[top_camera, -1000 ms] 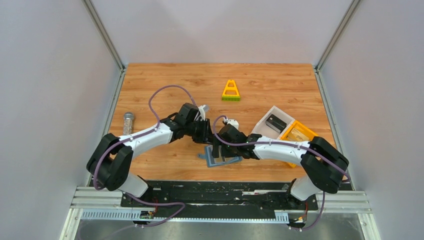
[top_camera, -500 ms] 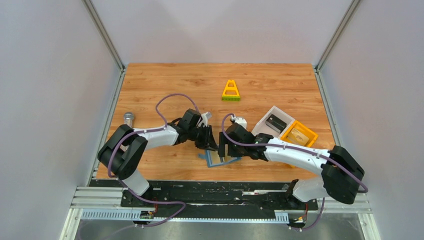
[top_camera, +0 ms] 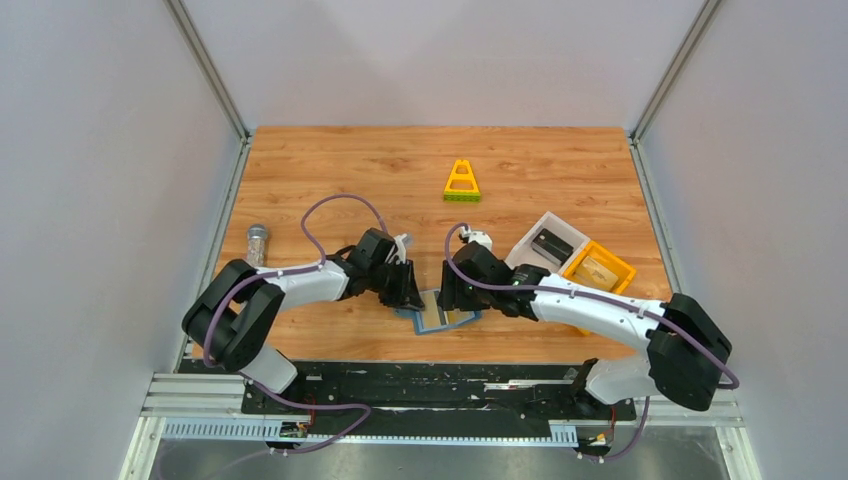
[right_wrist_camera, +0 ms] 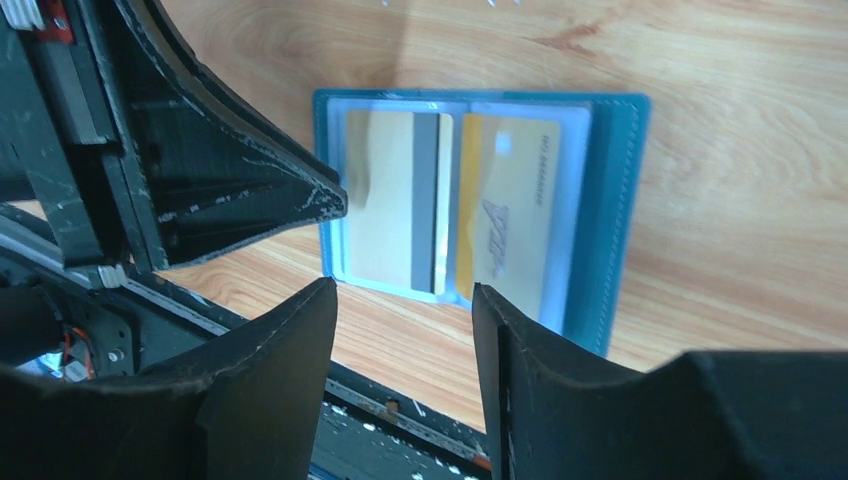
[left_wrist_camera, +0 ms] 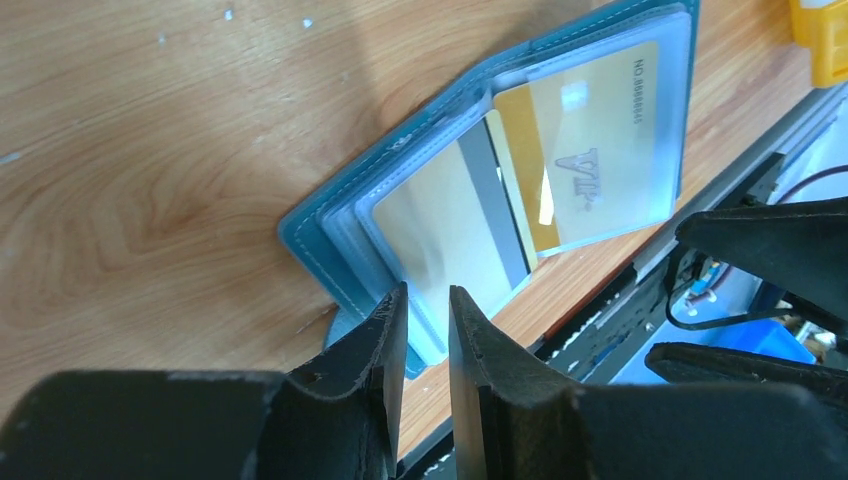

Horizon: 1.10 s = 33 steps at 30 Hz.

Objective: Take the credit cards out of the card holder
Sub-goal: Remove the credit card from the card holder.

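Judging handling first: the card holder (top_camera: 440,315) lies open on the table (top_camera: 330,170) near its front edge, between the two grippers. It looks light and floppy, so it would probably slide or lift if pulled unpinned. The credit cards (right_wrist_camera: 510,220) sit in clear sleeves: a gold one on one page, one with a dark stripe (left_wrist_camera: 450,230) beside it. They are thin, stiff and likely slick. The best hold is a card's short edge at the sleeve mouth, with the holder pinned by its blue border.

Left gripper (left_wrist_camera: 427,300): fingers part open with a small gap. The sleeve edge shows beneath that gap and is not gripped.

Right gripper (right_wrist_camera: 405,295): fingers about half open above the open pages, holding nothing.
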Each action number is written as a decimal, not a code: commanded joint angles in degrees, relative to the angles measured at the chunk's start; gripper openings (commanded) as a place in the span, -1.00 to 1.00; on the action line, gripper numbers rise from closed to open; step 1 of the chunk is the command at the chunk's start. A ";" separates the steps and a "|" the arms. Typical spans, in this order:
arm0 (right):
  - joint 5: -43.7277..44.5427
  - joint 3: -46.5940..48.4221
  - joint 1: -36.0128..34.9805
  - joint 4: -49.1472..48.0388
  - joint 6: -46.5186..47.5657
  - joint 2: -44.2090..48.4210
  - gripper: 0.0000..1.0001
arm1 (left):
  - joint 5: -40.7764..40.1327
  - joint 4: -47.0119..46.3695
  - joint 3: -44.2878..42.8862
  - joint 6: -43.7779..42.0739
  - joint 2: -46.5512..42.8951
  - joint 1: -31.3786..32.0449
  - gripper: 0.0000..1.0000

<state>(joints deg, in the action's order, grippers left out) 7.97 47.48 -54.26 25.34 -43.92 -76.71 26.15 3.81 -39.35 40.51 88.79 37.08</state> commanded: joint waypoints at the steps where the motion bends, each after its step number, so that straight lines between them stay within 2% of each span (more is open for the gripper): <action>1: -6.10 -1.84 2.25 -10.29 2.58 -2.25 0.05 | -3.75 2.54 0.76 -2.64 -3.04 0.15 -0.42; 4: -7.05 -3.06 2.96 -14.01 3.99 -3.84 0.02 | -4.74 3.56 0.62 -3.26 -3.63 0.10 -0.42; 8: -12.60 -4.06 5.11 -17.31 4.20 -7.95 -0.06 | -4.80 3.97 0.54 -3.51 -3.60 0.10 -0.42; 13: -16.62 -6.57 6.38 -22.59 3.87 -10.68 -0.23 | -4.96 3.94 0.83 -3.63 -3.21 0.12 -0.42; 21: -19.44 -8.81 7.44 -27.55 3.21 -12.37 -0.40 | -5.54 4.28 0.90 -3.92 -2.82 0.10 -0.45; 30: -22.45 -10.88 7.67 -31.43 2.79 -11.00 -0.99 | -7.76 6.70 0.27 -4.48 -3.72 0.12 -0.48; 33: -23.01 -11.18 7.75 -32.20 2.81 -10.44 -1.00 | -8.07 7.58 -0.33 -4.14 -4.61 0.13 -0.48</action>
<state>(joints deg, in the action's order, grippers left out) -12.56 37.01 -46.30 -2.09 -41.25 -88.36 20.38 9.34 -38.72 37.76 86.24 37.08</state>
